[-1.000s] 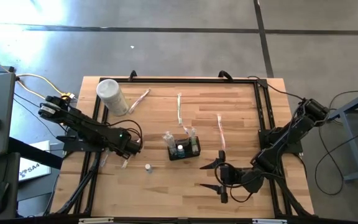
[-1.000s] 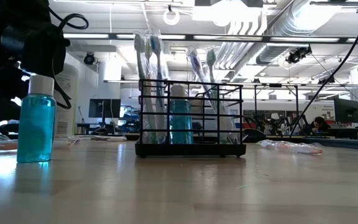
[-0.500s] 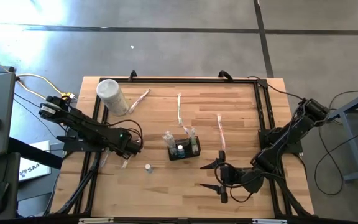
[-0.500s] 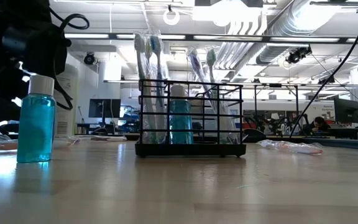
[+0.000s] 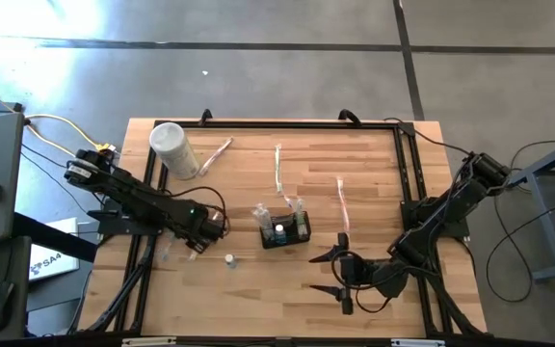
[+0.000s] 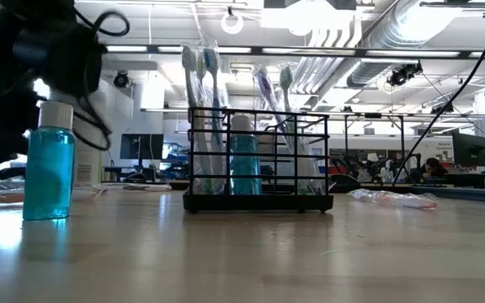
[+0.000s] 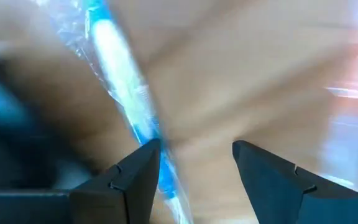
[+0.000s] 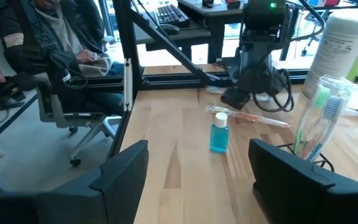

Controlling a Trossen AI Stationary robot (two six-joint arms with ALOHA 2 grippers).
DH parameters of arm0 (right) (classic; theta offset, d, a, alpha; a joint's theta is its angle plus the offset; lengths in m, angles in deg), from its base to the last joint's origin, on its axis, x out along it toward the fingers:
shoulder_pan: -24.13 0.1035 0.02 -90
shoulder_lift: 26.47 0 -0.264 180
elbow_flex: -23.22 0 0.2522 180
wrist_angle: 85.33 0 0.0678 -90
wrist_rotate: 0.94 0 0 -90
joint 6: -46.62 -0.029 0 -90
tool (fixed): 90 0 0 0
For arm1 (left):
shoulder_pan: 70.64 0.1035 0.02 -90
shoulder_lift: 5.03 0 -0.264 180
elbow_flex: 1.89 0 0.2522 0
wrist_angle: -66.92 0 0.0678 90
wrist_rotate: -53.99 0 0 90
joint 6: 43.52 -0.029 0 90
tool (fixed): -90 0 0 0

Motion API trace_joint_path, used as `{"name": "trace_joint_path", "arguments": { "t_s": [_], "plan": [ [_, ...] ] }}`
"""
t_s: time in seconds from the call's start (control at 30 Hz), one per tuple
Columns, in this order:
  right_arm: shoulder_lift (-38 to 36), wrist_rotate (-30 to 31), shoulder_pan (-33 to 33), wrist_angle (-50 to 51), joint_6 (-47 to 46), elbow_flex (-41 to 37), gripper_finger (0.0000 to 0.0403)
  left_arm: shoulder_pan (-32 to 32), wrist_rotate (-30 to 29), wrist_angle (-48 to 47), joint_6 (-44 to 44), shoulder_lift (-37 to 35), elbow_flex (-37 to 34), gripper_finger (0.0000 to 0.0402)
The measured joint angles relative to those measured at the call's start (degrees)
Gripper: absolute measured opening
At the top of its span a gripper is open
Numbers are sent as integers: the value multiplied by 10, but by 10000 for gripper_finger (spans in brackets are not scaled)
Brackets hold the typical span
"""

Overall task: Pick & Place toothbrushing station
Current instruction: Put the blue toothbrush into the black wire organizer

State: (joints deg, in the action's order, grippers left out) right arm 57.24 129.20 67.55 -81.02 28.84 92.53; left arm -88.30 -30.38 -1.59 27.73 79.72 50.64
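The toothbrushing station (image 5: 285, 231), a small black wire holder (image 6: 258, 160), stands on its base at the table's middle with wrapped toothbrushes and a blue bottle in it. A second blue bottle (image 6: 49, 164) stands upright to its left. My left gripper (image 5: 208, 231) points down, open, just left of that bottle. A blue-and-white toothbrush in clear wrap (image 7: 120, 68) lies on the wood beside one of its fingers (image 7: 138, 171). My right gripper (image 5: 340, 275) waits open near the table's near right side, aimed left, past the station's near side. My left gripper stands with one finger (image 7: 138, 171) right against the wrapped toothbrush's lower part (image 7: 157, 165), which lies flat on the table. The blur keeps me from telling whether the finger touches it. Nothing sits in the gap between the two fingers.
A tall white canister (image 5: 173, 149) stands at the far left of the table. Loose wrapped toothbrushes (image 5: 277, 169) (image 5: 341, 198) (image 5: 218, 154) lie behind the station. A black frame (image 5: 408, 183) rims the table. Seated people (image 8: 48, 43) show beyond the left edge.
My left gripper has shifted a little toward the table's right, toward the standing blue bottle, and has rolled somewhat about its own pointing line. Its fingers keep the same gap. The bottle, the station and my right gripper have stayed put.
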Motion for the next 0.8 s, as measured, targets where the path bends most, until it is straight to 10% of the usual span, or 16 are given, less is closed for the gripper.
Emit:
{"name": "trace_joint_path", "arguments": {
  "t_s": [0.27,0.8],
  "plan": [
    [0,0,-1,1,0,0,270,0,7,176,-53,-2,20,214],
    [0,0,-1,2,0,0,270,-1,-109,-72,-80,-2,160,213]
  ]
}}
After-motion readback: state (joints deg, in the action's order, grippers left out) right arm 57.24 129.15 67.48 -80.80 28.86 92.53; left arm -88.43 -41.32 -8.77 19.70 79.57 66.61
